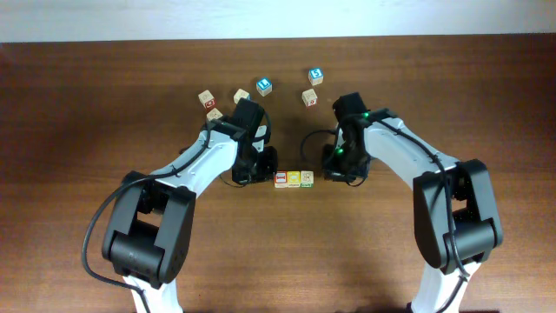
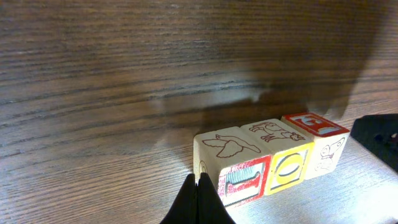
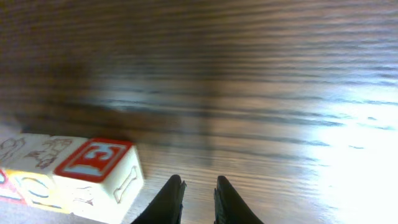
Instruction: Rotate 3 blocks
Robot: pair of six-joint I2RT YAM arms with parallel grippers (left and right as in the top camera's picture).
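Your three blocks (image 1: 294, 179): one touching row; left gripper (image 2: 196, 183) closed, right gripper (image 3: 199, 183) slightly parted, empty; rotations completed undeterminable.

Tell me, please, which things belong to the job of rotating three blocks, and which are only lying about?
Job: red-faced block, yellow-faced block, green-marked block, touching in one row.
Lying about: blue cube, second blue cube, pale cube beside it, more pale cubes further left.
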